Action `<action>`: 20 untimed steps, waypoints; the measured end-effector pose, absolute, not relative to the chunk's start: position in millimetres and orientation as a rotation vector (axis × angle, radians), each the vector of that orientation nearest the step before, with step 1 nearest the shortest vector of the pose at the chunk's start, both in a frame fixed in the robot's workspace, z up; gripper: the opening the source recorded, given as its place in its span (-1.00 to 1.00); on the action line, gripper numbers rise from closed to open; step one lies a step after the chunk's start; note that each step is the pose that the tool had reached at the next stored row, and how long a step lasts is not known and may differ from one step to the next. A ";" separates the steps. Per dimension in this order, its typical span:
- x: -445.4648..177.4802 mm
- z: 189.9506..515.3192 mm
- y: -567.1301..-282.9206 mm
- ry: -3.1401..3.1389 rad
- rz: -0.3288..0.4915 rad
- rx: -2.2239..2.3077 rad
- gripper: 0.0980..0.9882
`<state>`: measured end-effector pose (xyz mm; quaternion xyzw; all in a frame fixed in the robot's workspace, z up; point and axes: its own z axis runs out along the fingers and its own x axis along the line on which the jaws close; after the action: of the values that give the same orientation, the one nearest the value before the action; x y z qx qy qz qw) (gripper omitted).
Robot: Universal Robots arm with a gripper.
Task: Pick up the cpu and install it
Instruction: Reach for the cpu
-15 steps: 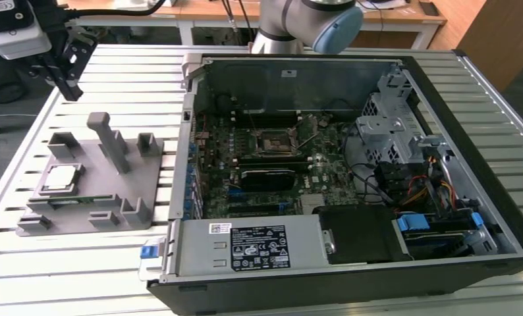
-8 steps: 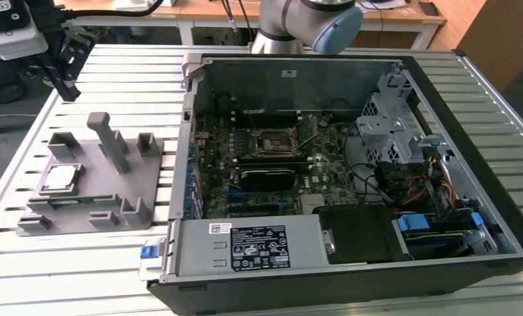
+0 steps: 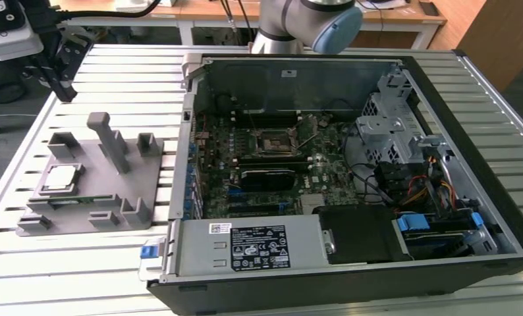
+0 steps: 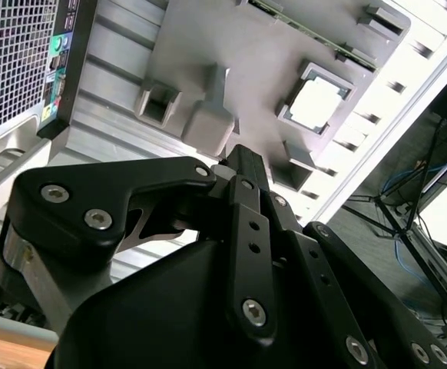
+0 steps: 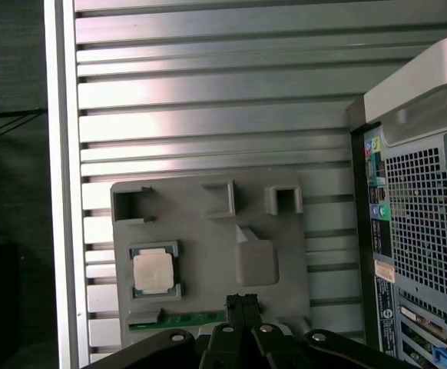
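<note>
The cpu [image 3: 61,178] is a small silver-topped square lying flat in a pocket of the grey fixture block [image 3: 112,197] on the slatted table, at the exterior view's left. Both wrist views show the cpu [image 4: 319,104] [image 5: 153,270] lying uncovered in its pocket. My gripper [image 3: 66,92] hangs above the table beyond the fixture, well clear of the cpu, with its black fingers [image 5: 243,301] together and nothing between them. The motherboard socket [image 3: 275,141] sits inside the open computer case [image 3: 437,217].
The fixture carries several upright grey posts [image 3: 112,141] and a green memory strip [image 5: 181,319] along one edge. The case's perforated rear wall [image 5: 423,231] stands beside the fixture. Cables and a drive cage [image 3: 393,125] crowd the case's right side. Table edge [image 5: 58,192] is near.
</note>
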<state>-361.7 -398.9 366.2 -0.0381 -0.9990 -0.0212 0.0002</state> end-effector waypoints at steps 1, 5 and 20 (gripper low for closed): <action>-362.2 366.2 -398.9 -3.138 -0.067 -0.120 -0.98; -364.4 365.8 -398.9 -3.137 -0.067 -0.120 -0.98; -375.6 364.3 -398.9 -3.133 -0.066 -0.120 -0.98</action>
<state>-375.6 -398.9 364.3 -0.0382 -0.9990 -0.0211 0.0029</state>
